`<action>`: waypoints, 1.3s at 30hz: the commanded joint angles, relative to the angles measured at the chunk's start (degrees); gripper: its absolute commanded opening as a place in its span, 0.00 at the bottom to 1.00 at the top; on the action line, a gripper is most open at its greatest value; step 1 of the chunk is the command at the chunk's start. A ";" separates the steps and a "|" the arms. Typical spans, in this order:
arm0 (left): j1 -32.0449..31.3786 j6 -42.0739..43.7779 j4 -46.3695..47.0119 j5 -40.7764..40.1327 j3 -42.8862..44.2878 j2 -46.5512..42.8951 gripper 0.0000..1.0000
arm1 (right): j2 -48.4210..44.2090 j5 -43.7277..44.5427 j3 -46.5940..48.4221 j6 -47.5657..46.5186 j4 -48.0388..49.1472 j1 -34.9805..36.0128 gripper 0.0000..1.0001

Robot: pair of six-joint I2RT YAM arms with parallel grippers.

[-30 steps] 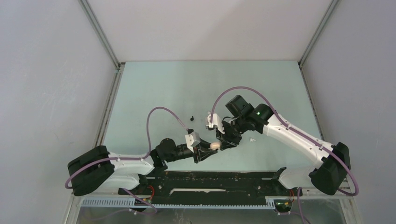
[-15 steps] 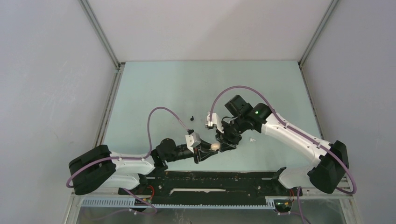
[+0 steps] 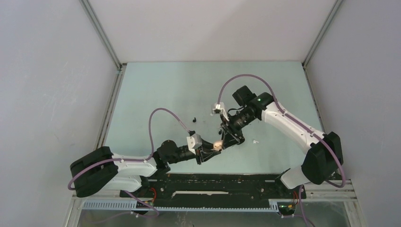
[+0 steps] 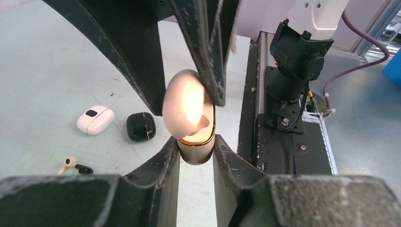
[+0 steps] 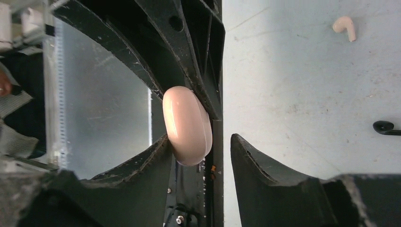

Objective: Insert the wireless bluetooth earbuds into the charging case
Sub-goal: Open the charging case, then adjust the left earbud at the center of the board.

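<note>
Since a second ago the right arm has shifted a little, and the right end effector (image 5: 201, 142) has gone from pinched to parted. One finger rests against the cream charging case (image 4: 187, 104); the other stands clear of it. The left end effector (image 4: 196, 142) is clamped on the case's lower end, and I can't tell how far the lid is up.

That single narrow grip is my worry. If the right finger drags as it pulls off, the case could twist or pop loose, or the lid could snap shut.

No bud is held. A cream earbud (image 4: 70, 162) and a black earbud (image 4: 85, 168) lie together on the table (image 3: 156, 90), well apart from the case. A white case (image 4: 95, 119) and a black case (image 4: 141, 126) sit nearby.

The table is pale green and scuffed, with plain grey walls (image 3: 47, 71) around it and a black rail (image 3: 213, 182) along the near edge.
</note>
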 commanded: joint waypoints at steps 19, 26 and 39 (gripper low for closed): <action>-0.35 -3.74 3.99 -6.96 -3.55 -2.48 0.00 | -2.05 -1.97 -1.45 7.06 14.59 -19.62 0.47; -0.35 -7.12 2.37 -9.20 -7.58 -9.22 0.00 | -0.08 14.99 -4.14 15.40 24.55 -18.55 0.32; -0.35 -4.93 -15.68 -14.89 -8.95 -28.31 0.00 | 13.85 22.45 2.64 14.76 24.67 -8.49 0.31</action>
